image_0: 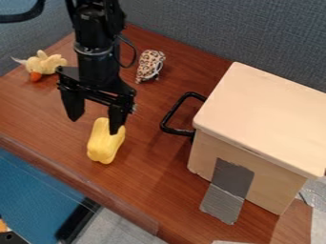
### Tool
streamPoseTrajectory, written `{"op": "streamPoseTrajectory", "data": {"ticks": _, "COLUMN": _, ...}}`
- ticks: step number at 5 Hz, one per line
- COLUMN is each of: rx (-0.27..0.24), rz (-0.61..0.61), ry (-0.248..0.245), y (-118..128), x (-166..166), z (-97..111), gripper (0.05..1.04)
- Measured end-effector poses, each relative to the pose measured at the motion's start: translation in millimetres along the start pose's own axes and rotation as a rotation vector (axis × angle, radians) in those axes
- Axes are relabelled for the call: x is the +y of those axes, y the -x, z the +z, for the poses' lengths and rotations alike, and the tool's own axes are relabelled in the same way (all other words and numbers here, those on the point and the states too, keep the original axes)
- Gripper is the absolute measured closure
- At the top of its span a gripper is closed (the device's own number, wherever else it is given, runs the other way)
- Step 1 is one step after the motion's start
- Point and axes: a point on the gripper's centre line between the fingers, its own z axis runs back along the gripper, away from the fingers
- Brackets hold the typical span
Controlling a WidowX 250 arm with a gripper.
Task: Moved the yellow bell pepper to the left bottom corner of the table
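Observation:
My black gripper (94, 125) hangs over the left-centre part of the table, its two fingers spread apart and nothing between them. The yellow bell pepper (105, 145) lies on the brown wooden table (146, 183), just below the gripper in the view. The right finger overlaps the pepper's upper end; whether it touches the pepper I cannot tell. The left finger stands to the upper left of the pepper.
A pale wooden box (261, 119) with a black handle (167, 116) and grey tape occupies the right side. A yellow plush duck (45, 64) and a spotted toy (150, 64) lie farther back. The table's front edge runs diagonally at lower left.

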Motion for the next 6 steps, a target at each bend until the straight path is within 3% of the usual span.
{"op": "streamPoseTrajectory", "data": {"ticks": 2, "rx": -0.072, "rz": 0.014, "ry": 0.011, "y": -6.9, "x": -11.1, "z": -11.8, "gripper": 0.083}}
{"op": "streamPoseTrajectory", "data": {"ticks": 3, "rx": -0.073, "rz": 0.038, "ry": -0.017, "y": -11.1, "x": -9.4, "z": -26.3, "gripper": 0.083}}
{"op": "streamPoseTrajectory", "data": {"ticks": 4, "rx": -0.019, "rz": 0.043, "ry": -0.049, "y": -8.0, "x": -5.1, "z": -48.8, "gripper": 0.083}}
{"op": "streamPoseTrajectory", "data": {"ticks": 5, "rx": 0.003, "rz": 0.044, "ry": -0.075, "y": -8.0, "x": -1.3, "z": -58.2, "gripper": 0.135}}
{"op": "streamPoseTrajectory", "data": {"ticks": 6, "rx": 0.011, "rz": 0.029, "ry": -0.086, "y": -7.6, "x": -2.2, "z": -54.8, "gripper": 0.258}}
